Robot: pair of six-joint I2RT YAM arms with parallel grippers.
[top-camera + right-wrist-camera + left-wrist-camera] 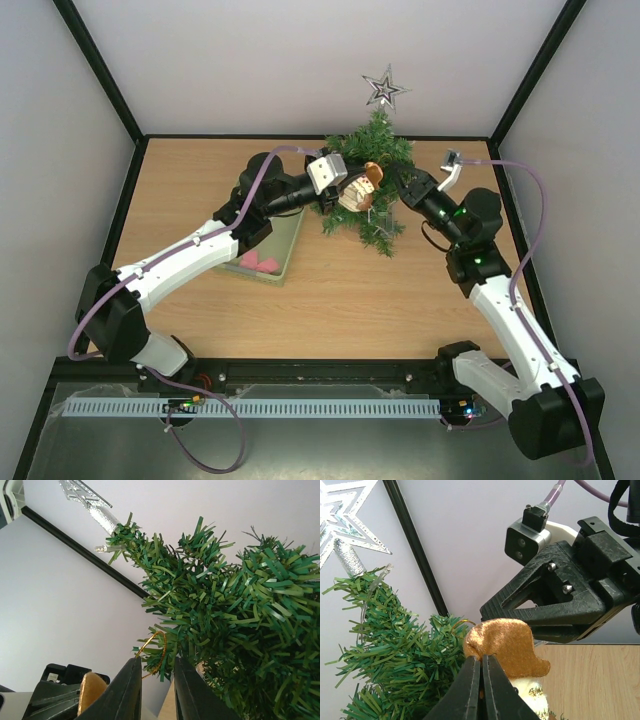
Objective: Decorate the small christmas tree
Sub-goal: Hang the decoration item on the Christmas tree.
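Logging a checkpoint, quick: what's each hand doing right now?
Left hand: closed on the brown-hatted ornament.
Right hand: open, holding nothing; the gold loop sits just above its tips.

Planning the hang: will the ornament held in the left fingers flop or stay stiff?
The ornament looks like soft stuffed fabric, so probably light and squashy in the left fingers. Its thin gold loop likely bends easily.
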